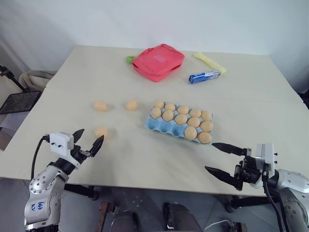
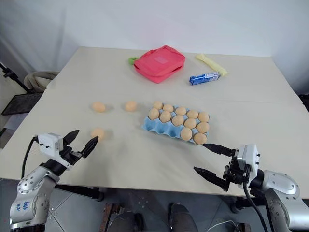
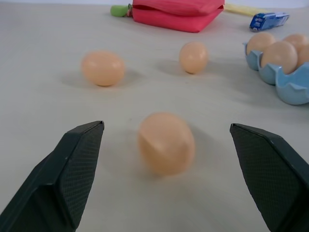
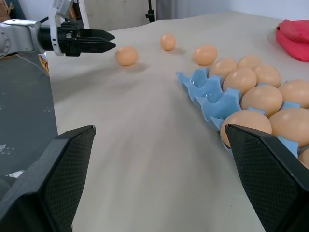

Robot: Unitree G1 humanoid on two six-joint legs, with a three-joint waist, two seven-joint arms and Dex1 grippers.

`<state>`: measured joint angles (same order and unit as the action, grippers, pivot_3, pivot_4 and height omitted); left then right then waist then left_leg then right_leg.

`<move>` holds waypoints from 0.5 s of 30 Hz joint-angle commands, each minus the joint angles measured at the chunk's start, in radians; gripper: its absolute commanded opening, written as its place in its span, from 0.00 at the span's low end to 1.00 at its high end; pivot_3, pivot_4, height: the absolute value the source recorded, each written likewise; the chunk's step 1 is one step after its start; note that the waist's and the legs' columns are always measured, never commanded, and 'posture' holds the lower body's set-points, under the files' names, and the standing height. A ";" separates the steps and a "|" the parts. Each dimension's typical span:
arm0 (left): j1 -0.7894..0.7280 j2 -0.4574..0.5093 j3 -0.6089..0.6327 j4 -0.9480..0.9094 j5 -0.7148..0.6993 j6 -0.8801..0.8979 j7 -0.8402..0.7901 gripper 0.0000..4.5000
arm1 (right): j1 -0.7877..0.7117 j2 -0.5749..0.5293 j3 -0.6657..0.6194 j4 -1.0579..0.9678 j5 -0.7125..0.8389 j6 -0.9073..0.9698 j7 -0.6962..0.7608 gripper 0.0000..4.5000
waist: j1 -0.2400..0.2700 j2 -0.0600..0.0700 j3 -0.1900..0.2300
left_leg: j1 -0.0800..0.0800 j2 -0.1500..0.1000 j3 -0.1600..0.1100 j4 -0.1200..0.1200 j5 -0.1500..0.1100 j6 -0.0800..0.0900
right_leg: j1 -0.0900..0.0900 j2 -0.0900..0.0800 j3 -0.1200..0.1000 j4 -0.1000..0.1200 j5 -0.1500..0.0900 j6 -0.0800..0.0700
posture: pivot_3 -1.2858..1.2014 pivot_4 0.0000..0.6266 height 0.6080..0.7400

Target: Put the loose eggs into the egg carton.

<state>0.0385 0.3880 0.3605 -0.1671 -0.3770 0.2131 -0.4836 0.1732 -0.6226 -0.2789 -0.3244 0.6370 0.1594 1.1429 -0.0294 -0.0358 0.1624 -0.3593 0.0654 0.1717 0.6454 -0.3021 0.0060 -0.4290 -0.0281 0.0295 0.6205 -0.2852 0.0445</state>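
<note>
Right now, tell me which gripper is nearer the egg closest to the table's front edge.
Left. The left gripper sits right beside that egg, open toward it. The right gripper is far across the table, near the egg carton.

Open left tool (image 3: 164, 159), egg (image 3: 166, 143) just ahead of fingers (image 3: 72, 169)

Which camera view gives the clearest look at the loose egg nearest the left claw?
The left wrist view: the nearest loose egg lies large ahead of the open left claw fingers. Both eye views show it small on the table, just ahead of that claw. The right wrist view shows it far off, beside the left claw's tips.
</note>
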 commanded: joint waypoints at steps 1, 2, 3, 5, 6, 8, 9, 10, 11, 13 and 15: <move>-0.049 0.008 -0.016 0.037 0.017 -0.038 0.003 0.99 | 0.008 0.013 0.000 -0.003 0.000 -0.024 -0.008 1.00 | 0.001 0.000 0.000 | 0.000 0.000 0.000 0.000 0.000 0.000 | 0.000 0.000 0.000 0.000 0.000 0.000 | 0.52 0.24 1.00; -0.058 0.008 -0.019 0.049 0.020 -0.043 0.004 0.99 | 0.009 0.016 0.002 0.001 -0.002 -0.028 -0.009 1.00 | 0.001 0.000 0.000 | 0.000 0.000 0.000 0.000 0.000 0.000 | 0.000 0.000 0.000 0.000 0.000 0.000 | 0.52 0.24 1.00; -0.068 0.010 -0.023 0.063 0.023 -0.042 0.006 0.99 | 0.010 0.020 0.004 0.003 -0.004 -0.031 -0.012 1.00 | 0.001 0.000 0.000 | 0.000 0.000 0.000 0.000 0.000 0.000 | 0.000 0.000 0.000 0.000 0.000 0.000 | 0.52 0.24 1.00; -0.089 0.013 -0.035 0.091 0.023 -0.035 -0.003 0.99 | 0.007 0.027 0.011 0.006 -0.010 -0.034 -0.017 1.00 | 0.000 0.000 0.000 | 0.000 0.000 0.000 0.000 0.000 0.000 | 0.000 0.000 0.000 0.000 0.000 0.000 | 0.52 0.24 1.00; -0.105 0.014 -0.043 0.108 0.025 -0.036 -0.009 0.99 | 0.005 0.031 0.015 0.009 -0.014 -0.036 -0.019 1.00 | 0.000 0.000 0.000 | 0.000 0.000 0.000 0.000 0.000 0.000 | 0.000 0.000 0.000 0.000 0.000 0.000 | 0.52 0.24 1.00; -0.133 0.016 -0.056 0.143 0.031 -0.040 -0.018 0.99 | 0.002 0.038 0.023 0.013 -0.022 -0.040 -0.022 1.00 | 0.000 0.000 0.000 | 0.000 0.000 0.000 0.000 0.000 0.000 | 0.000 0.000 0.000 0.000 0.000 0.000 | 0.52 0.24 1.00; -0.153 0.016 -0.063 0.168 0.038 -0.045 -0.018 0.99 | 0.002 0.043 0.029 0.015 -0.026 -0.044 -0.024 1.00 | 0.000 0.000 0.000 | 0.000 0.000 0.000 0.000 0.000 0.000 | 0.000 0.000 0.000 0.000 0.000 0.000 | 0.52 0.24 1.00; -0.170 0.017 -0.069 0.193 0.046 -0.050 -0.018 0.99 | 0.002 0.047 0.034 0.017 -0.030 -0.048 -0.027 1.00 | 0.001 0.000 0.000 | 0.000 0.000 0.000 0.000 0.000 0.000 | 0.000 0.000 0.000 0.000 0.000 0.000 | 0.52 0.24 1.00; -0.183 0.019 -0.075 0.212 0.051 -0.053 -0.019 0.99 | 0.002 0.050 0.039 0.019 -0.033 -0.051 -0.030 1.00 | 0.001 0.000 0.000 | 0.000 0.000 0.000 0.000 0.000 0.000 | 0.000 0.000 0.000 0.000 0.000 0.000 | 0.52 0.24 1.00; -0.198 0.020 -0.082 0.234 0.055 -0.056 -0.023 0.99 | -0.001 0.052 0.042 0.023 -0.036 -0.054 -0.033 1.00 | 0.000 0.000 0.000 | 0.000 0.000 0.000 0.000 0.000 0.000 | 0.000 0.000 0.000 0.000 0.000 0.001 | 0.52 0.24 1.00; -0.211 0.020 -0.090 0.249 0.055 -0.045 -0.024 0.99 | -0.004 0.054 0.040 0.027 -0.038 -0.057 -0.039 1.00 | 0.000 0.000 0.000 | 0.000 0.000 0.000 0.000 -0.001 0.000 | 0.000 0.000 0.000 0.000 0.001 0.002 | 0.52 0.24 1.00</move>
<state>-0.1601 0.3963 0.2708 0.0836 -0.3272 0.1779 -0.5003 0.1748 -0.5749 -0.2338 -0.2906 0.5932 0.1246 1.1095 -0.0293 -0.0358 0.1625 -0.3595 0.0654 0.1719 0.6454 -0.3030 0.0058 -0.4291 -0.0282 0.0291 0.6205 -0.2834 0.0478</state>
